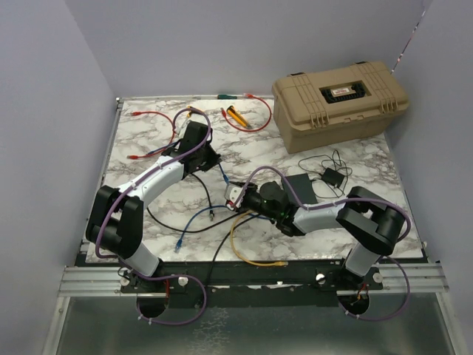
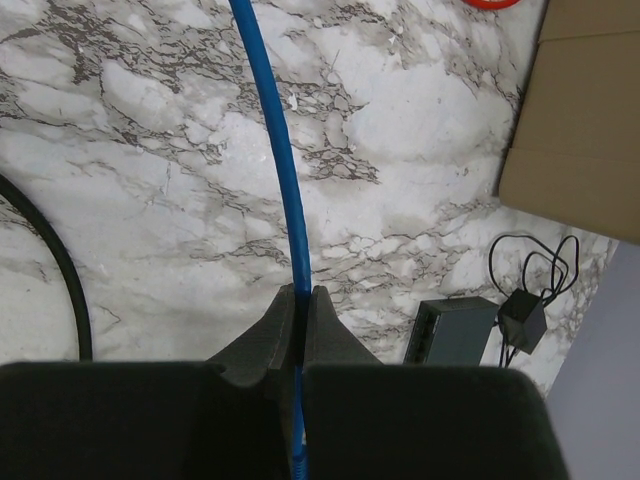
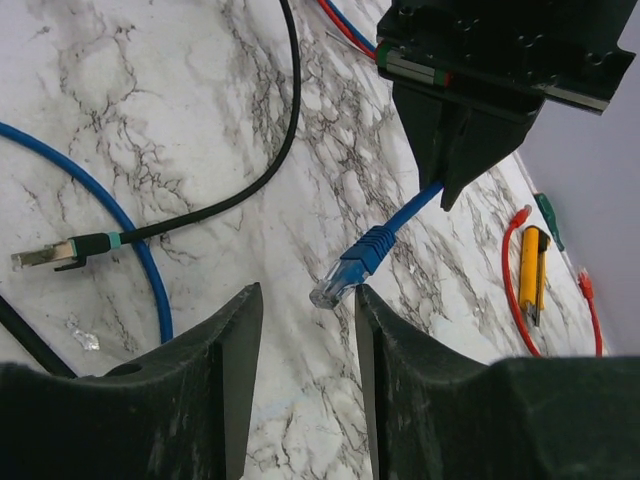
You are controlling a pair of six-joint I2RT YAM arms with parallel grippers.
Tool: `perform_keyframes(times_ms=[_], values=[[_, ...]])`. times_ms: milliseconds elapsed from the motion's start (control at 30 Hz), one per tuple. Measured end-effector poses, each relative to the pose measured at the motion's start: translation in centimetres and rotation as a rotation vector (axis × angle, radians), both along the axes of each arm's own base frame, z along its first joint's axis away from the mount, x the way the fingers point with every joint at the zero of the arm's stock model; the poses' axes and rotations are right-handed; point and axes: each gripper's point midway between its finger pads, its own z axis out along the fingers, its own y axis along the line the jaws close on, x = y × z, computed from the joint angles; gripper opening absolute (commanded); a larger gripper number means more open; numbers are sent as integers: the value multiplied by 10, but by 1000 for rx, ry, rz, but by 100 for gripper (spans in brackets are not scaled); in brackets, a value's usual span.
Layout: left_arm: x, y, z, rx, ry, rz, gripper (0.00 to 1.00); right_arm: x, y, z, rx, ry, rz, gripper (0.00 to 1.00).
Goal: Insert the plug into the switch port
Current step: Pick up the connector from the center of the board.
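Two grippers, one plug (image 3: 345,275).

Left gripper (image 2: 298,300): fingers pinched tight on the blue cable (image 2: 285,170) just behind the plug. The plug hangs free at the gripper's 7 o'clock in the right wrist view, apparently offered for a handover.

Right gripper (image 3: 308,300): fingers apart, flanking the plug tip, no contact visible.

Switch (image 1: 303,185): flat on the marble table (image 1: 148,133), 3 o'clock of centre, beside the right arm. Power adapter (image 1: 331,176) at its 2 to 3 o'clock.

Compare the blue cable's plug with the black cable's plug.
The blue plug is clear with a blue boot; the black cable's plug looks metallic with a teal band. The blue plug hangs by its blue cable from the left gripper; the black cable's plug lies on the marble table. Both are unplugged.
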Motion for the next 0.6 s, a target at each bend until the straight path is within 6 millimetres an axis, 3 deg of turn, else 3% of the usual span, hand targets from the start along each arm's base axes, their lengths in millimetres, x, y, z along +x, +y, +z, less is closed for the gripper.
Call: perform_keyframes(times_ms=[433, 533, 600], values=[[-2, -3, 0, -8, 6, -7, 1, 14, 0, 3, -6, -122, -72, 38], [-2, -2, 0, -8, 7, -7, 1, 15, 0, 3, -9, -139, -80, 34], [-2, -3, 0, -9, 7, -6, 1, 16, 0, 5, -9, -152, -89, 26]])
